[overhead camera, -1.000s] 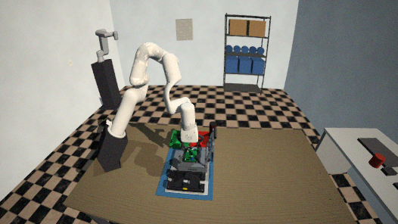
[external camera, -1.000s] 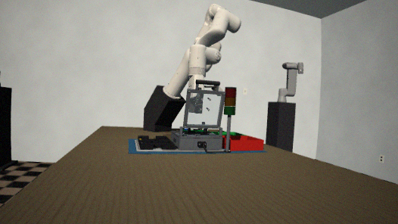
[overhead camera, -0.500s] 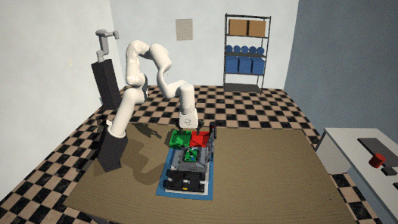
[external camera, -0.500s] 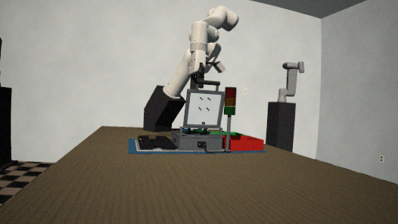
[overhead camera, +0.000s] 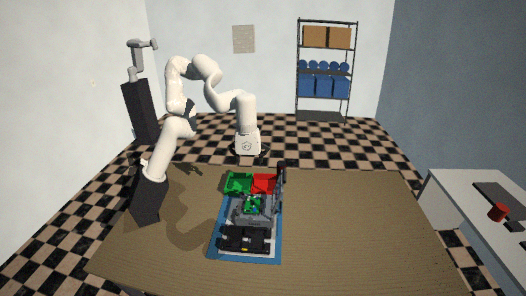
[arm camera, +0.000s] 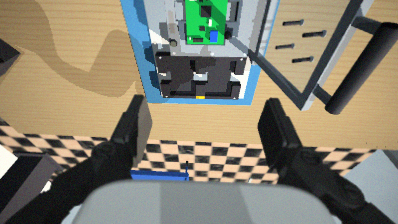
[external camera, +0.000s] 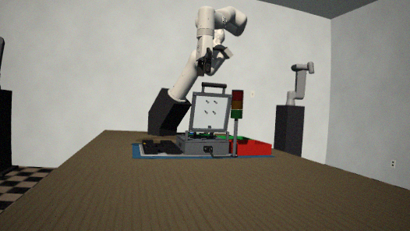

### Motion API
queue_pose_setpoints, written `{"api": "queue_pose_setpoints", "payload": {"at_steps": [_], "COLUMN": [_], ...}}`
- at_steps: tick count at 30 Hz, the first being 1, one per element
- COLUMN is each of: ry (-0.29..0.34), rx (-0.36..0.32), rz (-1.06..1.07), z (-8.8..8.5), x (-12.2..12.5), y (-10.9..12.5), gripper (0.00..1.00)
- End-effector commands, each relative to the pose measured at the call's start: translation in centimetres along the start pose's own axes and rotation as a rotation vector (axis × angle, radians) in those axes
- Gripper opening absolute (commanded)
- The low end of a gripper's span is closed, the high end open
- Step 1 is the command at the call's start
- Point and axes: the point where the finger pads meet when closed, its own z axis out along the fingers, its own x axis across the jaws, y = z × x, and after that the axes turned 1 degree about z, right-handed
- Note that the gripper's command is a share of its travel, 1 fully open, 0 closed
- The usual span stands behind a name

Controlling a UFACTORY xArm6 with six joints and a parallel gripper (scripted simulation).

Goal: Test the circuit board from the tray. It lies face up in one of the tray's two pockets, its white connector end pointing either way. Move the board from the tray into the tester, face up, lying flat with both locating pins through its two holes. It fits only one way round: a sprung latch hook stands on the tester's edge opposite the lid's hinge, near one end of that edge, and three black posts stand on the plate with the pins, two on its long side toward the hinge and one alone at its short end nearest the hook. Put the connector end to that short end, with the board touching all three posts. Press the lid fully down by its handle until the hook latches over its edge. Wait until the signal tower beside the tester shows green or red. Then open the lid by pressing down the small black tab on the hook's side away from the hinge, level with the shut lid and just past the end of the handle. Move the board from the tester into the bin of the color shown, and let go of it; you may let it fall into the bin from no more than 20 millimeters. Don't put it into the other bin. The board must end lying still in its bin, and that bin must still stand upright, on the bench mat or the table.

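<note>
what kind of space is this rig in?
Looks like a small electronics test lab or workshop. A board tester with its lid raised and a signal tower sit on a bench, a metal shelf rack holds boxes and jugs, and a second arm stands on a pedestal.

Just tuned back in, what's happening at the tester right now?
The board lies in the tester, and the tray is empty. The lid stands open, upright on its hinge. The gripper is open, holds nothing and hangs well above the bench, near the lid's handle. The signal tower shows no clear result. Pressing the lid shut looks like the next step.
</note>
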Motion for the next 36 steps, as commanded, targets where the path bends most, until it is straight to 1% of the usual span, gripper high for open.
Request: {"api": "queue_pose_setpoints", "payload": {"at_steps": [1,2,13,17,20,27,29,33,36], "ry": [0.003,0.003,0.003,0.003,0.003,0.003,0.003,0.003,0.003], "rx": [0.000,0.000,0.000,0.000,0.000,0.000,0.000,0.000,0.000], "rz": [-0.002,-0.002,-0.002,-0.002,-0.002,-0.002,-0.002,-0.002,-0.002], "z": [-0.4,-0.4,-0.4,-0.4,-0.4,-0.4,-0.4,-0.4,-0.4], "x": [0.1,0.1,0.1,0.9,2.6,8.8,8.8,12.2,13.8], "y": [0.0,0.0,0.0,0.0,-0.1,-0.2,-0.2,-0.2,-0.3], "gripper": [1.00,0.51,0.51,0.51,0.51,0.51,0.51,0.51,0.51]}}
